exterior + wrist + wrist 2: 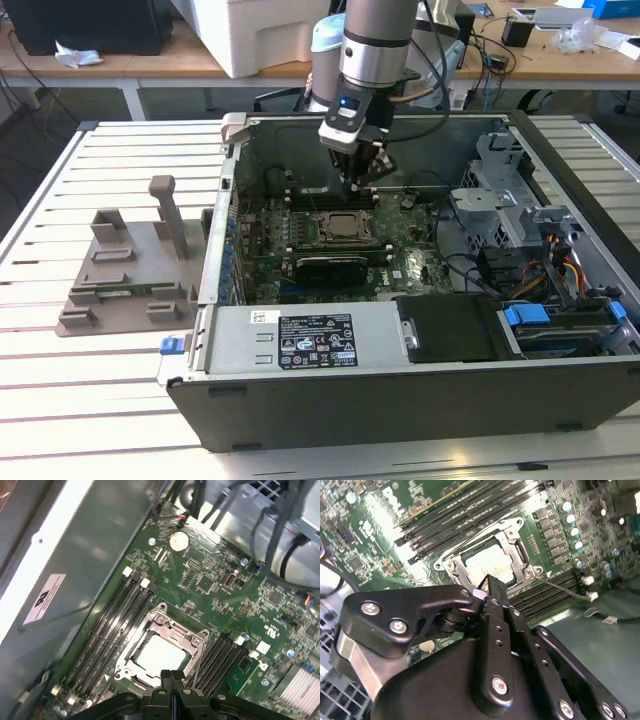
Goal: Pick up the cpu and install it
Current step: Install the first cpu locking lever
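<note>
Green motherboard (408, 268); black tool (358, 182); white slatted bench (110, 400); blue drive latch (527, 314) at the exterior view's lower right.

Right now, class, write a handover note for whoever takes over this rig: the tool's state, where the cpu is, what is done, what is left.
The tool is shut and holds nothing. It hangs just above the socket inside the open computer case.
The cpu lies flat inside the socket's metal frame on the motherboard, between the memory slots.
Done: the cpu is in the socket.
Left: the pictures cannot settle whether it is fully seated or latched.
</note>
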Tool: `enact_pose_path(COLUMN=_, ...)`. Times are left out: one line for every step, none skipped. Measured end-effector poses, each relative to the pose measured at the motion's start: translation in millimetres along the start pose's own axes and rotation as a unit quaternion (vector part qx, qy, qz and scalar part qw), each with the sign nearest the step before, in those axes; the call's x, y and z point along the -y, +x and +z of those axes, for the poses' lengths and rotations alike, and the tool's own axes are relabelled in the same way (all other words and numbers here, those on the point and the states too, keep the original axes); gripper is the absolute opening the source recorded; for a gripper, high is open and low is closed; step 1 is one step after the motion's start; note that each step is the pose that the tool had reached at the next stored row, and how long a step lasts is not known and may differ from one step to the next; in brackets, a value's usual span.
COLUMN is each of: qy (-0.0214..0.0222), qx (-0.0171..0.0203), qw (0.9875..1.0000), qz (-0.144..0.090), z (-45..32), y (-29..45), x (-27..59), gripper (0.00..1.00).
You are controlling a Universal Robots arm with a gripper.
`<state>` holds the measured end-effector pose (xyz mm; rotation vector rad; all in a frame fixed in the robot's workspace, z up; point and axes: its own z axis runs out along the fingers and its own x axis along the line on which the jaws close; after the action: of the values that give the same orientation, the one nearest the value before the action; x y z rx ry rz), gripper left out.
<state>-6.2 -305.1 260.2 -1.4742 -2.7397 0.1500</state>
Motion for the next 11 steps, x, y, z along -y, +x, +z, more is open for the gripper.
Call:
enact_pose_path(qy=-0.0003, qx=0.0013, qw=0.9999, qz=-0.013, z=0.0, y=0.0, x=0.0, gripper=0.11)
enact_pose_path(qy=-0.0007, qx=0.0032, qw=0.9995, qz=-0.032, z=0.0, y=0.0, x=0.0, gripper=0.11)
enact_pose_path(qy=-0.001, qx=0.0047, qw=0.9988, qz=-0.048, z=0.0, y=0.0, x=0.0, gripper=0.11)
enact_pose_path(qy=-0.0013, qx=0.0059, qw=0.9982, qz=-0.06, z=0.0, y=0.0, x=0.0, gripper=0.11)
enact_pose_path(qy=-0.0016, qx=0.0071, qw=0.9973, qz=-0.073, z=0.0, y=0.0, x=0.0, gripper=0.11)
enact_pose_path(qy=-0.0019, qx=0.0084, qw=0.9963, qz=-0.086, z=0.0, y=0.0, x=0.0, gripper=0.11)
enact_pose_path(qy=-0.0022, qx=0.0099, qw=0.9948, qz=-0.101, z=0.0, y=0.0, x=0.0, gripper=0.11)
enact_pose_path(qy=-0.0024, qx=0.0106, qw=0.9941, qz=-0.108, z=0.0, y=0.0, x=0.0, gripper=0.11)
enact_pose_path(qy=-0.0025, qx=0.0112, qw=0.9934, qz=-0.114, z=0.0, y=0.0, x=0.0, gripper=0.11)
enact_pose_path(qy=-0.0027, qx=0.0121, qw=0.9923, qz=-0.123, z=0.0, y=0.0, x=0.0, gripper=0.11)
enact_pose_path(qy=-0.0028, qx=0.0127, qw=0.9916, qz=-0.129, z=0.0, y=0.0, x=0.0, gripper=0.11)
